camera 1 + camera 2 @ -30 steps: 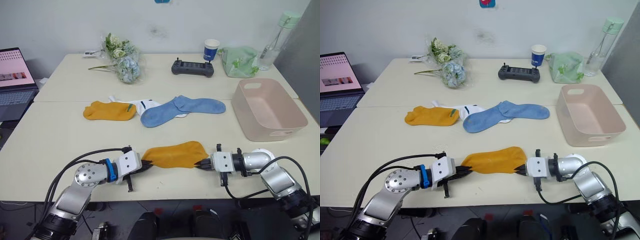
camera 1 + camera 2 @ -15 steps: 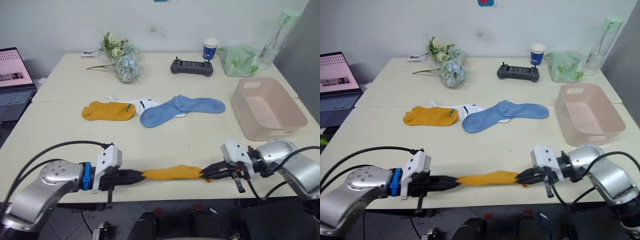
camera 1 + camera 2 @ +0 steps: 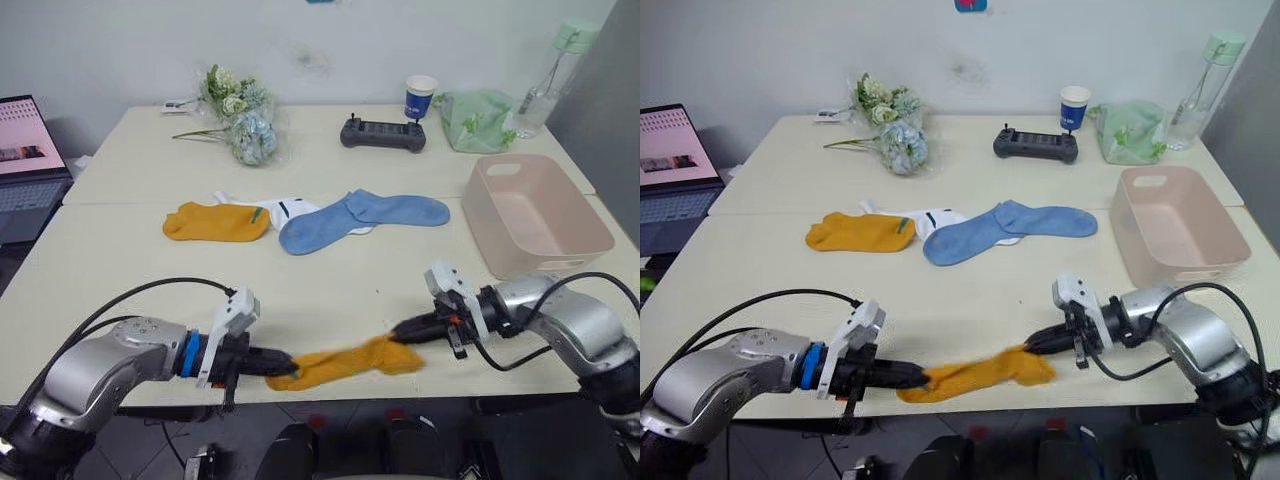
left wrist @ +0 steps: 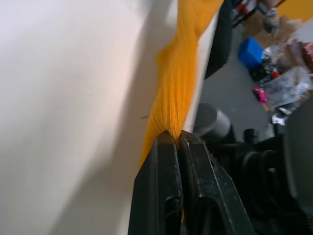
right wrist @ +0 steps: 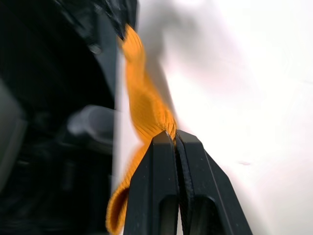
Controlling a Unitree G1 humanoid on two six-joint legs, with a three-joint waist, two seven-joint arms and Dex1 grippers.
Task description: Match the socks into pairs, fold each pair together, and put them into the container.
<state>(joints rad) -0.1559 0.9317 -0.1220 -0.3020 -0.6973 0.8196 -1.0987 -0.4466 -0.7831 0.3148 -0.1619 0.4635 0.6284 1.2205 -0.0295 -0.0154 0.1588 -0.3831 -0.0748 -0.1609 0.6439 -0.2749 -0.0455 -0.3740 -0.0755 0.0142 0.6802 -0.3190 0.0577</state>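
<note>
nearest you, at the front edge of the table [image 3: 120, 270], the left gripper [image 3: 268, 361] and the right gripper [image 3: 397, 328] each pinch one end of a mustard sock [image 3: 340, 363], jaws clamped tight on the knit, as both wrist views confirm. the sock sags between them, bunched and just short of the table edge, so it is neither flat nor folded.

further back, mid-table, you have the other mustard sock [image 3: 215, 221] lying flat on the left. just beside it a white sock [image 3: 285, 209] shows, partly under a light blue sock [image 3: 365, 217] that stretches to the right. you cannot tell how many white or blue socks are stacked there.

to the right, well apart from the held sock, the pink tub [image 3: 580, 238] sits with nothing visible in it.

at the far side are a bunch of flowers [image 3: 240, 125], a black controller [image 3: 382, 133], a paper cup [image 3: 421, 98], a green cloth bag [image 3: 479, 120] and a bottle [image 3: 546, 82].

judging by this, the task is barely begun: no pair is matched, folded or in the tub. you probably still need to bring the held sock to its mustard mate, then deal with the blue and white ones.
</note>
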